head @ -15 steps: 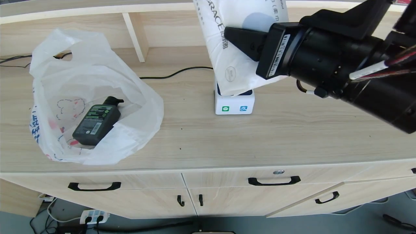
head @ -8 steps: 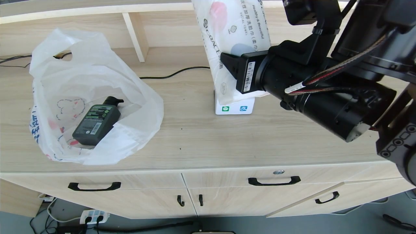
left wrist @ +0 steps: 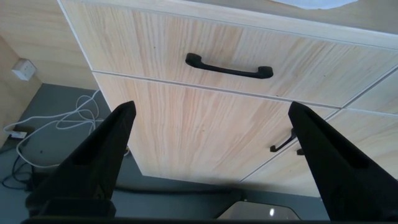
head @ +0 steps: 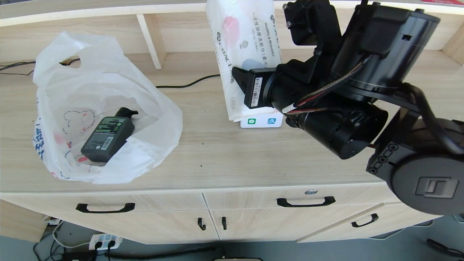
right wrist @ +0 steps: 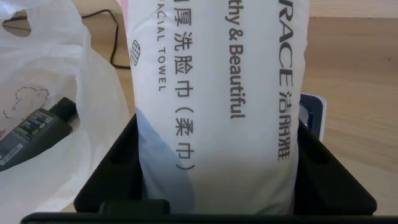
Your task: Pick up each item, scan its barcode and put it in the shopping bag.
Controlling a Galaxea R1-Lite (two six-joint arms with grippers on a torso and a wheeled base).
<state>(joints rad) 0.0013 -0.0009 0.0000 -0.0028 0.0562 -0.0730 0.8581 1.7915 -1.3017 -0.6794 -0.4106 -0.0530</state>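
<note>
The right end effector (right wrist: 217, 177) clamps the towel pack (head: 246, 36) upright by the scanner (head: 261, 122); the shopping bag (head: 108, 83) with a bottle (head: 107, 135) lies at nine o'clock. The left end effector (left wrist: 211, 155) is spread wide.

I see the towel pack (head: 246, 43) cut off at the far edge, hiding most of the white scanner box (head: 261, 122).

- Towel pack (head: 246, 36): white, pink and grey-blue blotches.
- Shopping bag (head: 108, 72): translucent white, red-blue print.
- Bottle (head: 107, 136): black, green label.
- Scanner (head: 261, 122): white, 2 icons, green and blue.
</note>
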